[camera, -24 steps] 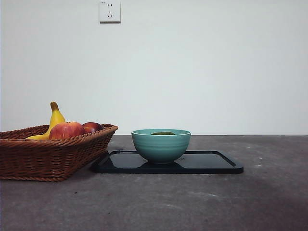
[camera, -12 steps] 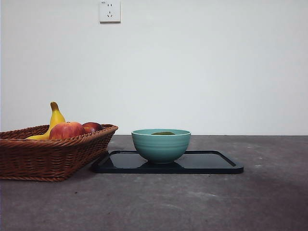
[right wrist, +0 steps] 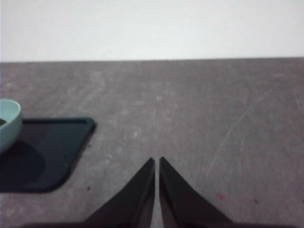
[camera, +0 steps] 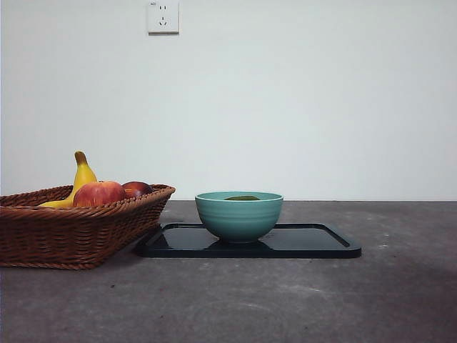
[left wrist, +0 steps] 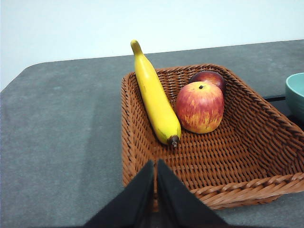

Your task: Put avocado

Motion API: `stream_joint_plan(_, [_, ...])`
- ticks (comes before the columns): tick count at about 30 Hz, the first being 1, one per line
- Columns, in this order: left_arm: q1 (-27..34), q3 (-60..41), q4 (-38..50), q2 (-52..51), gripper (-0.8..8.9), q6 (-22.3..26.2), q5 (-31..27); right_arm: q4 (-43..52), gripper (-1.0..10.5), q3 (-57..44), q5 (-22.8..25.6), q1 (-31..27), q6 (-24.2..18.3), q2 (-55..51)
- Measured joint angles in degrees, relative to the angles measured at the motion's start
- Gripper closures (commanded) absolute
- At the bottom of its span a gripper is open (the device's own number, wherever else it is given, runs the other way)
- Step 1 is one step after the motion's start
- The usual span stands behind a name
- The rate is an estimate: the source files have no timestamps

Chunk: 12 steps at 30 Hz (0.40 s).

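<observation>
Avocado down inside teal bowl, only a dark green sliver showing above the rim. Bowl seated near the middle of black tray in the front view, tray flat on grey table. Wicker basket just beside the tray at 9 o'clock, touching or nearly so. In the basket: yellow banana leaning along one wall, red apple next to it, a second darker red fruit behind the apple. Left gripper pressed together, holding nothing, hovering above the basket's near rim. Right gripper likewise pressed together and empty, over bare table well apart from the tray's corner. White wall outlet at 12 o'clock above the basket.
</observation>
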Motion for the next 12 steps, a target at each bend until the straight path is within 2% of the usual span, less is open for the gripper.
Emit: stream_joint_plan(12, [0.0,0.0,0.0,0.0,8.04,0.0,0.0,-1.8,9.4,0.0,0.5,0.0,0.7,0.0])
